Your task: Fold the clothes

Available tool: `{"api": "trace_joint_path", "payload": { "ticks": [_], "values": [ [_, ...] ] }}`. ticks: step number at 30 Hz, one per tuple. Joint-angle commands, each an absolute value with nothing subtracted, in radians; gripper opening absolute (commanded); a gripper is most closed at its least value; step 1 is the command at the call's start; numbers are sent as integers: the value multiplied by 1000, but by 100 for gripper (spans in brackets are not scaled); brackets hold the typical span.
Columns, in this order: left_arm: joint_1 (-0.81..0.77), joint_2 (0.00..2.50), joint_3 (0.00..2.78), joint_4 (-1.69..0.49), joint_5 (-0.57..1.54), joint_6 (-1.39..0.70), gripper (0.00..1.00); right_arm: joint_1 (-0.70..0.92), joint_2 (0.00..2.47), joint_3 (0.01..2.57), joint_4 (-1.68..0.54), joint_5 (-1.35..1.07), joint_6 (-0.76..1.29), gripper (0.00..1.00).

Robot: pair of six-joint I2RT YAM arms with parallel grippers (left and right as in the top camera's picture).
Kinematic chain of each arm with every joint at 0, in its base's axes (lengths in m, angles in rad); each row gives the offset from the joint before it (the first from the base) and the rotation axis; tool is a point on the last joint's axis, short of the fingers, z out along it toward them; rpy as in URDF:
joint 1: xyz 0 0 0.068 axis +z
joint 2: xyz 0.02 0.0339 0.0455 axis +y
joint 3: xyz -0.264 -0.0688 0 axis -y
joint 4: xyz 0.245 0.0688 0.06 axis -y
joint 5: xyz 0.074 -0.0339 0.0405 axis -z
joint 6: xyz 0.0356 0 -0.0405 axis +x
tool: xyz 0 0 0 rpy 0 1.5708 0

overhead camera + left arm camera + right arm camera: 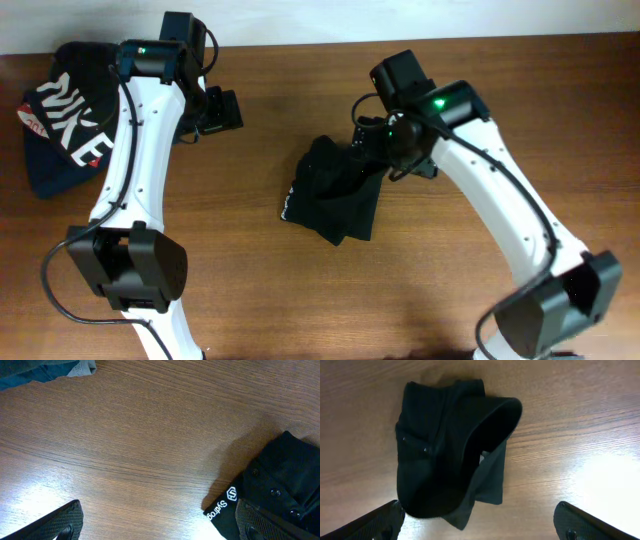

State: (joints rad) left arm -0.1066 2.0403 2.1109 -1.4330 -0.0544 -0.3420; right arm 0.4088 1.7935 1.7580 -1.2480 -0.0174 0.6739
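The right gripper, jaws spread and empty, hangs at the edge of the bunched black T-shirt on the mid wooden table (long axis running away from its fingers). The left gripper, likewise spread, sits well apart, so the right arm is nearer.

NIKE on dark garment, T-shirt lettering unclear
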Motion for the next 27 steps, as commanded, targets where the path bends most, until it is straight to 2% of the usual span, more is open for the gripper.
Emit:
{"api": "trace_joint_path", "payload": {
  "ticks": [1,4,7,8,10,12,20,22,24,27],
  "values": [
    [-110,2048,2107,-1438,-44,-355,97,437,1877,1748,-1232,-43,696,100],
    [-110,2048,2107,-1443,-44,-355,97,472,1942,1747,-1222,-42,696,100],
    [-110,2048,2107,-1451,-44,-355,97,501,1992,1746,-1216,-41,703,96],
    [-110,2048,2107,-1453,-44,-355,97,508,2005,1746,-1214,-41,708,91],
    [-110,2048,2107,-1453,-44,-355,97,510,2012,1744,-1214,-29,718,74],
    [-110,2048,2107,-1453,-44,-355,97,507,2012,1744,-1216,-22,719,65],
    [-110,2048,2107,-1452,-44,-355,97,503,2016,1697,-1224,-7,719,63],
    [-110,2048,2107,-1453,-44,-355,97,501,2016,1675,-1223,10,745,56],
    [-110,2048,2107,-1453,-44,-355,97,502,2016,1671,-1226,32,761,45],
    [-110,2048,2107,-1453,-44,-355,97,502,2016,1669,-1227,50,761,23]
  ]
}}
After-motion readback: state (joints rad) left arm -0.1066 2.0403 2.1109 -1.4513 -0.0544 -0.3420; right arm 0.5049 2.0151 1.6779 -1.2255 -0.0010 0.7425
